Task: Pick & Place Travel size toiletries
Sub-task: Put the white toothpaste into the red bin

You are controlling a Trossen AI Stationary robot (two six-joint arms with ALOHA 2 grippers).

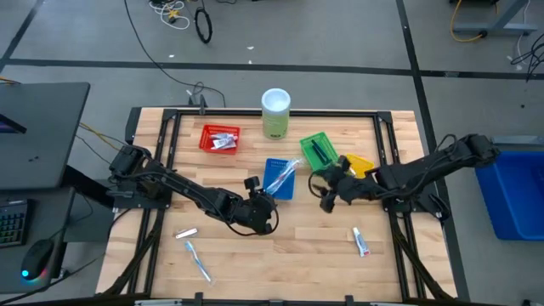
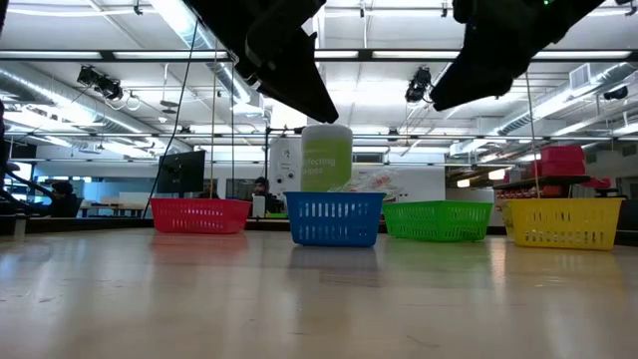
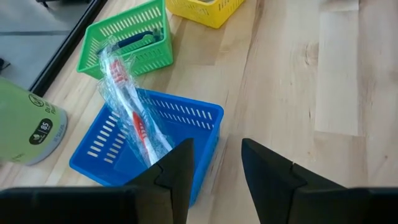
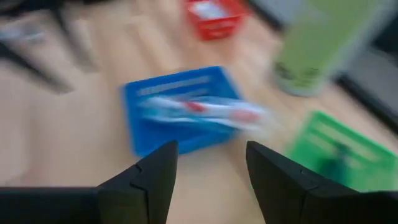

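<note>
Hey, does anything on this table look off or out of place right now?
Yes: the wrapped toothbrush lies slanted in the blue basket, one end sticking out over the rim rather than lying flat inside. Nothing looks spilled or damaged.

Four baskets sit on the desk (image 1: 280, 255): red (image 1: 219, 138), blue (image 1: 279, 178), green (image 1: 319, 150), yellow (image 1: 359, 163). A wrapped toothbrush (image 1: 284, 175) lies across the blue one. Left gripper (image 1: 258, 201) sits just below it, right gripper (image 1: 327, 189) beside it. A sachet (image 1: 186, 232), another toothbrush (image 1: 198, 260) and a tube (image 1: 361, 241) lie loose.

Bright overhead lighting; right wrist view blurred throughout.
</note>
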